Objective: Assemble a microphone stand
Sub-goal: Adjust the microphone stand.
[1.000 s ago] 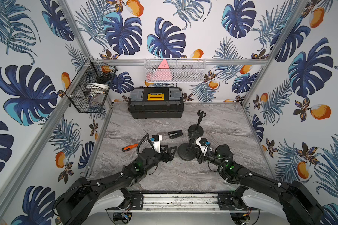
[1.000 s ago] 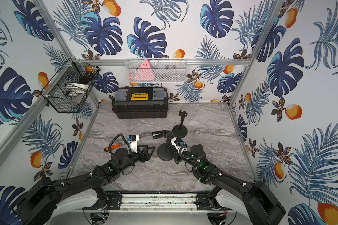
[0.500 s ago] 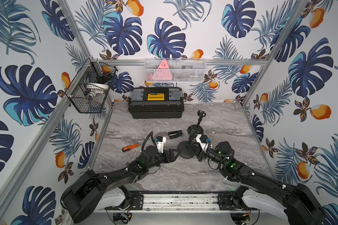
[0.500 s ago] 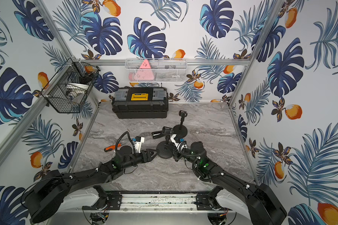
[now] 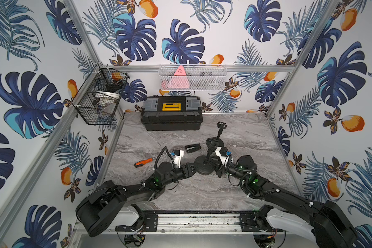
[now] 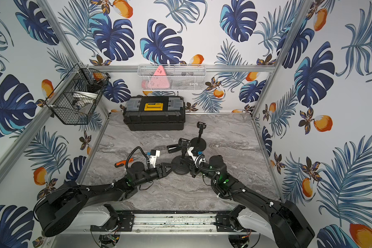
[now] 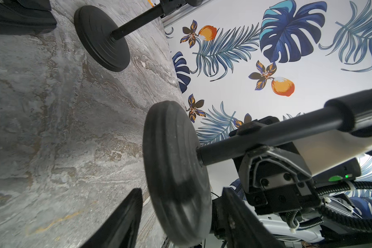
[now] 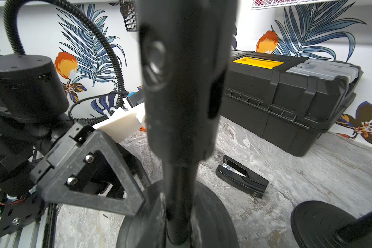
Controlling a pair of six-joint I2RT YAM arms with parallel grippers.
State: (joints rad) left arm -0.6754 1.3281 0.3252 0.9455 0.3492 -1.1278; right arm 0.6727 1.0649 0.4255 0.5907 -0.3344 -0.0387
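The right pincer (image 7: 248, 146) is clamped on the thin black metal pole (image 7: 288, 133), low down, just above where the pole enters the round black disc base (image 7: 174, 171). The left pincer (image 5: 193, 169) meets that base from the opposite side. Its jaws stand apart, with one finger (image 7: 125, 216) on the table side of the rim and the other over the upper face. A sliver of grey marbled tabletop (image 7: 52, 128) shows between the lower finger and the rim, so it has no grip yet. Whether the base lies flat or is tipped cannot be told.

Pole and base are joined, and the pole carries a thick black swivel head (image 8: 180, 85) at its top, so the main pieces look to be together. A short threaded stretch seems bare at the pole's foot, which suggests the joint is not run home. Pinning the base with the left pincer while the right one turns the pole would likely finish it.

Beyond the right pincer, farther from the robot, stands a second black stand with disc base, pole and clip (image 5: 220, 132), which looks complete. Just beyond the gap between the pincers lies a small black stapler-like piece (image 5: 192, 148). Outward of the left pincer lies an orange-handled screwdriver (image 5: 143, 162).
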